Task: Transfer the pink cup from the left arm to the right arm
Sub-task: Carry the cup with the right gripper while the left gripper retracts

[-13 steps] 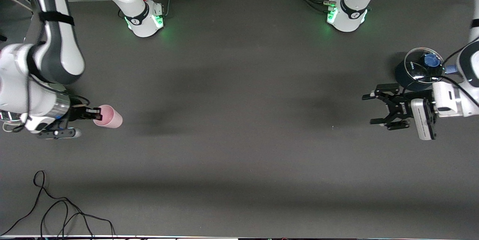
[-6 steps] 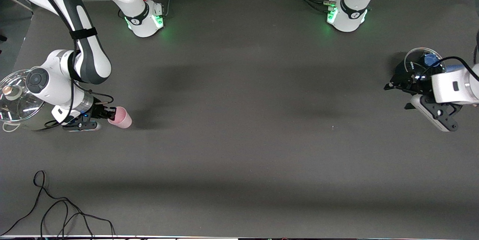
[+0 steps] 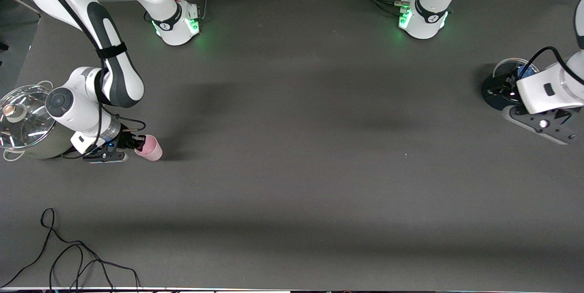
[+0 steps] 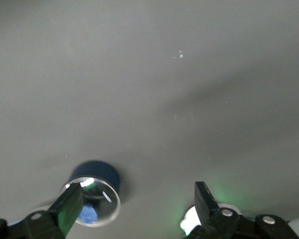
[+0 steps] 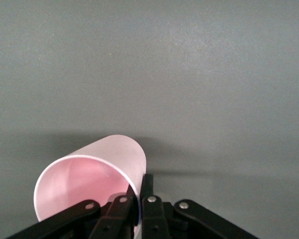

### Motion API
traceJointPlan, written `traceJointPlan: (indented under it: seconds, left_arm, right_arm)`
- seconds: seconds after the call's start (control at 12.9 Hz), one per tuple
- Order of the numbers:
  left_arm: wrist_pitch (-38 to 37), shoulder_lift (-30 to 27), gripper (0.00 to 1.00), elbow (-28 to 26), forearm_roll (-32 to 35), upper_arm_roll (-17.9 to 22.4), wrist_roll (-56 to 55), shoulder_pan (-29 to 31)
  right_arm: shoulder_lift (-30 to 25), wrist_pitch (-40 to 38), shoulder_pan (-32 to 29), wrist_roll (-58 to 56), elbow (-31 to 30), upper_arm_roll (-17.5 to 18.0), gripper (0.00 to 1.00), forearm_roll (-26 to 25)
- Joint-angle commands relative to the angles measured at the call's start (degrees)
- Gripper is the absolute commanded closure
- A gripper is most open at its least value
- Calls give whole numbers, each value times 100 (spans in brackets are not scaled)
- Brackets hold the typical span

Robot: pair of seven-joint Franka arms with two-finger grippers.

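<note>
The pink cup lies on its side low over the table at the right arm's end, beside a steel pot. My right gripper is shut on its rim, one finger inside the mouth and one outside. I cannot tell whether the cup touches the table. The left arm's wrist hangs over a dark blue container at the left arm's end. In the left wrist view my left gripper stands open, with nothing between its fingers.
A steel pot with a glass lid stands right beside the right arm's wrist. A dark blue container with a clear rim and something blue inside sits under the left arm. A black cable lies near the front edge.
The right arm swung the cup lower and slightly toward the table's middle, uncovering the pot. The left arm drew back toward its end of the table, over the dark container.
</note>
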Motion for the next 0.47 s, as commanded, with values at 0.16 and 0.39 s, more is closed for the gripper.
traceJointPlan:
  seconds: [0.16,0.39]
  left_arm:
    - [214,-110,0,122,29,44,-1020,-5]
    - [354,-145,0,105,-24,9,-942,-14]
  right_arm:
    - [-412,-547,84,-84,1,-45,0,721]
    - [-1289,-1767,181,152,211,-63,0,838]
